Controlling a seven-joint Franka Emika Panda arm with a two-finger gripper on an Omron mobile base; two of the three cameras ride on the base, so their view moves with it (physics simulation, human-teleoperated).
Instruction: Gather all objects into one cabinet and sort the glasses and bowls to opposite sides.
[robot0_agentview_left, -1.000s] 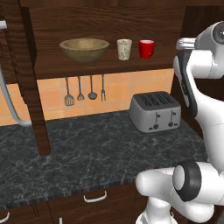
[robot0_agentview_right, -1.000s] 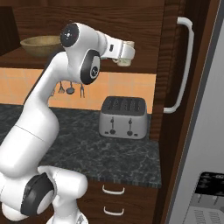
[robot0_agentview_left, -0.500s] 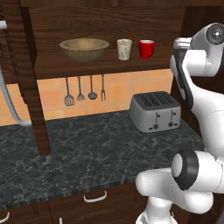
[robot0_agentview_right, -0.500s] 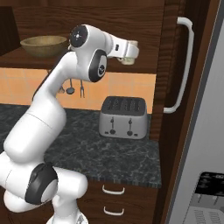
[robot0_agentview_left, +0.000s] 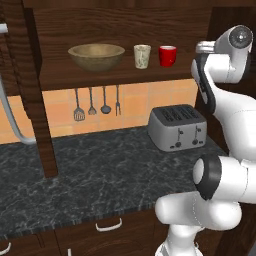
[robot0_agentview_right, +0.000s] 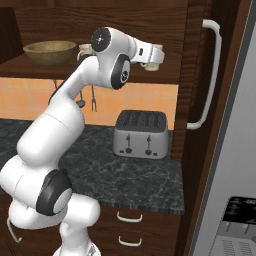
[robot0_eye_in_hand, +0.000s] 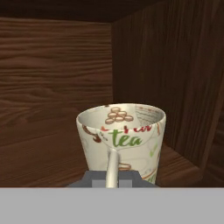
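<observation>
The dark wood-grain cabinet (robot0_agentview_left: 120, 35) takes up the upper scene, its plank shelf (robot0_agentview_left: 115, 77) running above the counter and the silver toaster (robot0_agentview_left: 178, 127). On that shelf the wide wooden bowl (robot0_agentview_left: 96, 55) sits at the left, with a cream speckled cup (robot0_agentview_left: 142, 56) and a red cup (robot0_agentview_left: 167, 55) just beside each other to its right, apart from the bowl.

The gripper (robot0_agentview_right: 152, 56) is raised at shelf height near the cabinet's right wall and carries a printed cup (robot0_eye_in_hand: 121, 142) marked "tea", upright, with its handle between the fingers, so the grip reads as closed on the handle.

The step in hand looks like placing this cup on the glasses' side. Next it needs lowering onto the plank near the right corner, clear of the red cup, before release.

Whether its base already touches the shelf is hard to tell.
</observation>
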